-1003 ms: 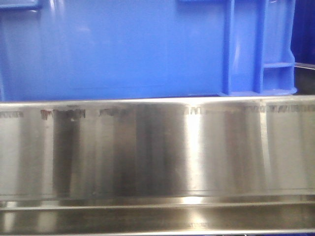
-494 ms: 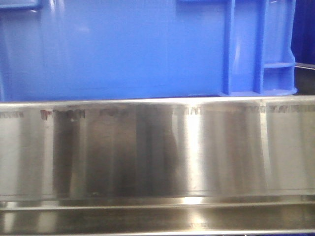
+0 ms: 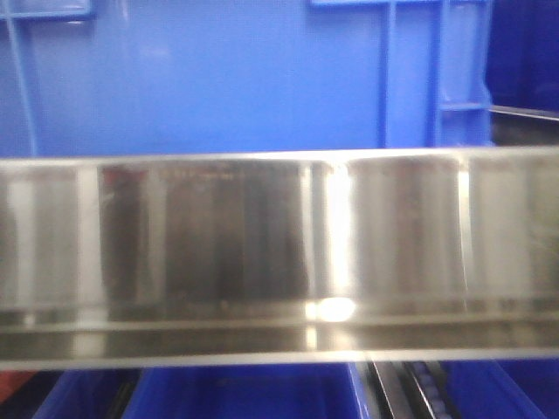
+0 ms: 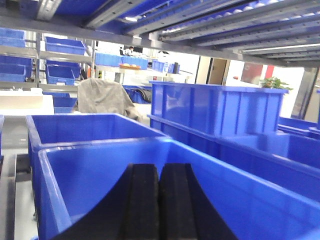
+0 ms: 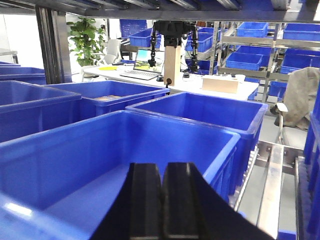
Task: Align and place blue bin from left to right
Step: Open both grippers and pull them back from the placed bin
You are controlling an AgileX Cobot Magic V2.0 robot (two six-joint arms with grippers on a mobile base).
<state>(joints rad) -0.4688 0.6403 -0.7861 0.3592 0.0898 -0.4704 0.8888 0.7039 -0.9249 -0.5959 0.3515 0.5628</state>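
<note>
The blue bin (image 3: 218, 78) fills the top of the front view, standing on a steel shelf beam (image 3: 262, 244); its raised ribs and boxed corner (image 3: 437, 78) are at the right. Neither gripper shows in that view. In the left wrist view my left gripper (image 4: 159, 167) is shut with nothing in it, hanging over an open smooth blue tub (image 4: 100, 165). A ribbed blue crate (image 4: 220, 107) stands further back on the right. My right gripper (image 5: 163, 166) is also shut and empty, above another smooth blue tub (image 5: 100, 150).
More blue tubs (image 3: 244, 393) and a roller rail (image 3: 410, 388) show under the beam. Roller tracks (image 4: 210, 25) run close overhead. Tubs (image 5: 200, 115) stand in rows, with a steel rail (image 5: 270, 185) to their right. Beyond are a desk and shelving (image 5: 250, 55).
The front view has shifted and blurred. The bin and beam now sit higher and further left in the frame, and tubs and a roller rail have appeared below the beam.
</note>
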